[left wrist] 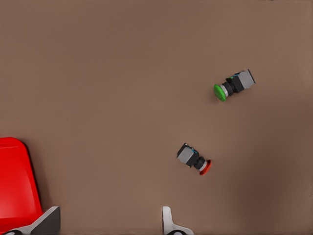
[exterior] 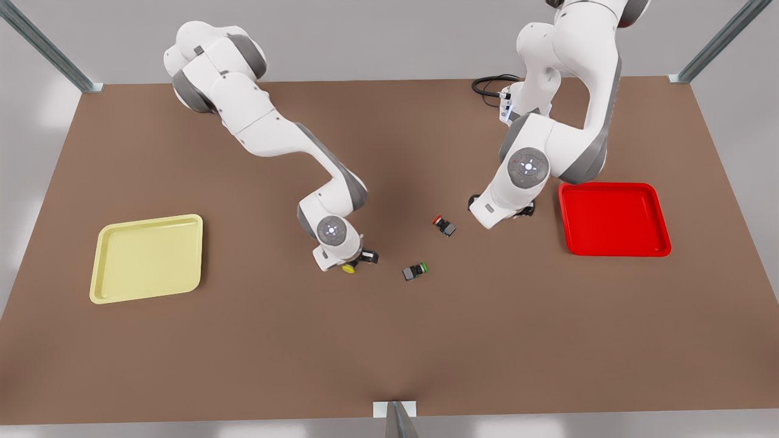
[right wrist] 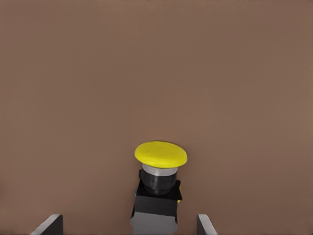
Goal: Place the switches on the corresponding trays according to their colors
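Right end effector (exterior: 356, 263) low over table (exterior: 389, 340), fingers (right wrist: 49, 225) spread wide either side of yellow-capped switch (right wrist: 157, 188). Not closed on it; switch lies on side between them, likely lined up for pick. Yellow tray (exterior: 147, 258) well apart, toward front view's left.

Left end effector (exterior: 500, 210) hovers beside red tray (exterior: 613, 219), fingers (left wrist: 168, 223) wide open, holding nothing. Red-capped switch (left wrist: 193, 159) on table nearby, on side; probably next target. Green-capped switch (left wrist: 234, 84) farther off, not part of job.
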Tool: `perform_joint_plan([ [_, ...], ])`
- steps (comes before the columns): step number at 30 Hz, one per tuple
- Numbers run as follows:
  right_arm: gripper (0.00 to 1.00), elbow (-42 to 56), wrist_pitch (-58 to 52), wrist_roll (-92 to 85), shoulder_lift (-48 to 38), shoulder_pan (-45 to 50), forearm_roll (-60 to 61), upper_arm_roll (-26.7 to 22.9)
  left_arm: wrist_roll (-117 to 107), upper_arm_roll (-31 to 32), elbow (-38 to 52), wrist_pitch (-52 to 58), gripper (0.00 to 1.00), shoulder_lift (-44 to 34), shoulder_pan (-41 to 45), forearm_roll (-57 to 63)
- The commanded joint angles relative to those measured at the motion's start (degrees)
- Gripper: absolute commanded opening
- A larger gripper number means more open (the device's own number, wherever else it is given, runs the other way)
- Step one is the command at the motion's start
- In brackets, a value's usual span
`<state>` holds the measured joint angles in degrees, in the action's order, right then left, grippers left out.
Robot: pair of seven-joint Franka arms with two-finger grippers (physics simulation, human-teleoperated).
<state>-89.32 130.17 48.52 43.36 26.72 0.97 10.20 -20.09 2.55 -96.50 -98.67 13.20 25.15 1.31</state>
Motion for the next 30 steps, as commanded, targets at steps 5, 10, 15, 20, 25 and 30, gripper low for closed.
perform_joint_plan([
  [5, 1.0, -3.3, 3.7, -1.7, -0.5, 0.4, 0.0, -0.1, -5.6, 0.4, 0.8, -3.7, 1.0, 2.8, 2.8, -0.5],
  [10, 1.0, -7.4, 7.4, 3.2, -2.0, 0.4, 1.1, 0.0, -10.1, 0.4, 5.1, -7.7, 1.0, 9.6, 6.9, -0.7],
  [15, 1.0, -7.4, 7.4, 3.7, -1.4, 0.6, 1.2, -0.1, -11.0, 0.4, 5.4, -12.6, 1.0, 14.6, 7.9, -2.0],
  [20, 1.0, -7.4, 7.5, 3.7, -1.2, 0.5, 1.1, -0.1, -11.8, 0.4, 4.5, -15.5, 1.0, 17.6, 9.0, -2.5],
  [25, 0.79, -7.3, 7.4, 3.7, -0.9, 0.1, 1.2, -0.4, -13.1, 0.4, 1.5, -21.0, 1.0, 20.6, 10.5, -2.5],
  [30, 0.67, -7.1, 7.3, 4.1, -0.9, 0.5, 1.2, -0.4, -13.1, 0.3, -3.0, -26.7, 1.0, 20.5, 10.5, -2.5],
])
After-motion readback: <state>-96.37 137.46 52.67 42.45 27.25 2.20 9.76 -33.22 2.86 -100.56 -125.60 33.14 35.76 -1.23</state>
